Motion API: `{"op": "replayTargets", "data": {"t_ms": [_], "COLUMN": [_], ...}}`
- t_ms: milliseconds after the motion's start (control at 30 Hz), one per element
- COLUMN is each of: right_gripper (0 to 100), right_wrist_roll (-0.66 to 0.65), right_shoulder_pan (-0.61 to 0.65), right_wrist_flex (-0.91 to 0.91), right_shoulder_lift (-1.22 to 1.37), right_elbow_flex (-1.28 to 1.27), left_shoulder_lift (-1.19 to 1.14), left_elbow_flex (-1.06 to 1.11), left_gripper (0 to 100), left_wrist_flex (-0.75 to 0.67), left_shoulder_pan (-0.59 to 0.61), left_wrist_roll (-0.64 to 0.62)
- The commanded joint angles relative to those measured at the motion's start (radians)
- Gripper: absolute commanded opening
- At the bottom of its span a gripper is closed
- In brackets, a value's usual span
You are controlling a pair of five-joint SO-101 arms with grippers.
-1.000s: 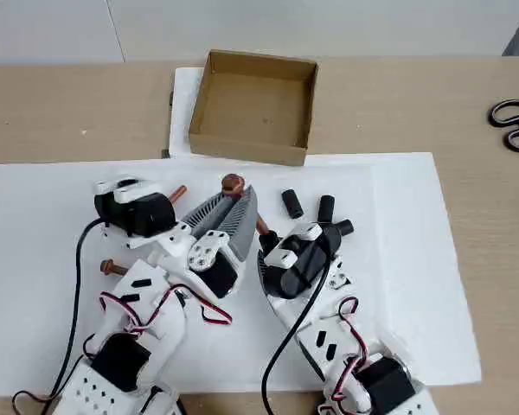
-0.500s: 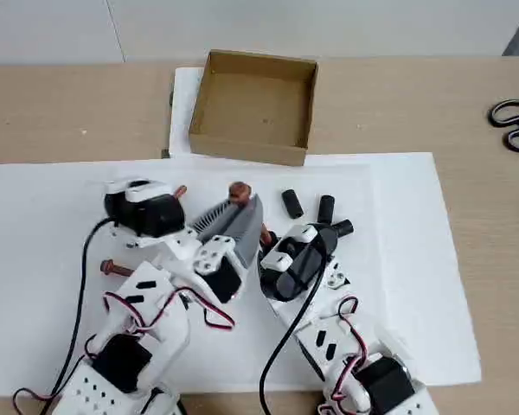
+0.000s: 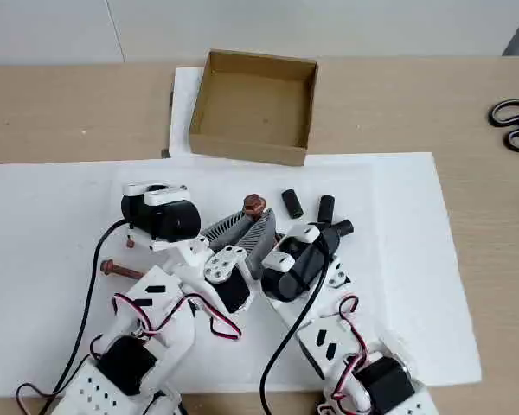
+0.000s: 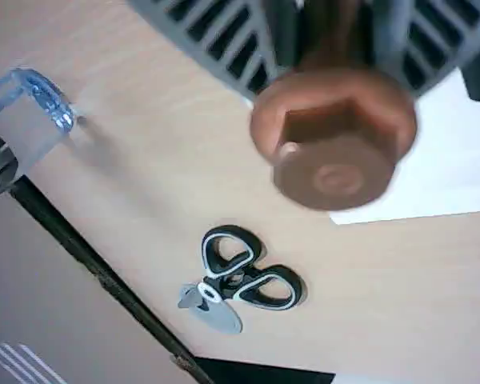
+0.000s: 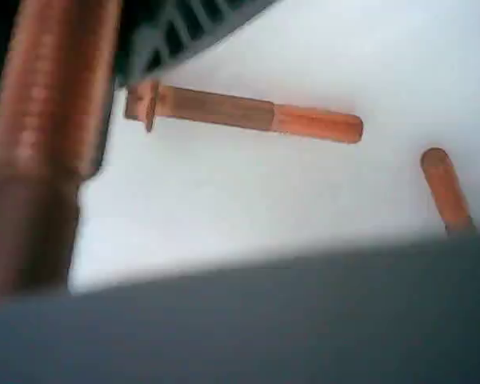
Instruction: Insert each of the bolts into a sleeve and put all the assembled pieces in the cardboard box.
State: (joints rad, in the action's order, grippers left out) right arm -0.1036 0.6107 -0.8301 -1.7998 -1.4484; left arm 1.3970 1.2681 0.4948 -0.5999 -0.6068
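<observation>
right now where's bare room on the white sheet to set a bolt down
Bare: the white sheet right of the sleeves, and its left end beyond the loose bolt. Crowded: the middle, around the left tool and its held bolt.

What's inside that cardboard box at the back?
The cardboard box shows only its bare brown floor, nothing on it. A thin strip behind its near wall is hidden.

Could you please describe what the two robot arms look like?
The left arm and right arm are white plastic segments with black servo motors, thick black cables and thin red-and-white wires. The left gripper has grey, ribbed, tapering fingers.
</observation>
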Motion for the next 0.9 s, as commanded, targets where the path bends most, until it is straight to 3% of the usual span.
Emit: {"op": "replayTargets", "data": {"t_ms": [0,133,867], "right_gripper": [0.2,0.2,0.2], "right_wrist_roll": [-0.008,-0.006,-0.005], "right_shoulder_pan": [0.002,0.002,0.045], "right_wrist_flex": [0.024,0.024,0.024], "right_shoulder_lift": [-0.012,-0.012,-0.013], "right_elbow_flex": [0.009,-0.005,0.002], "left_shoulder_lift": [0.014,0.011,0.012], "left_elbow_flex": [-0.059,-0.101,-0.065], "left_gripper": [0,0,0], "left_wrist_flex": [-0.018,-0.015,-0.026], "left_shoulder_pan": [0.049,0.092,0.092], "left_wrist_roll": [0.003,0.003,0.003]}}
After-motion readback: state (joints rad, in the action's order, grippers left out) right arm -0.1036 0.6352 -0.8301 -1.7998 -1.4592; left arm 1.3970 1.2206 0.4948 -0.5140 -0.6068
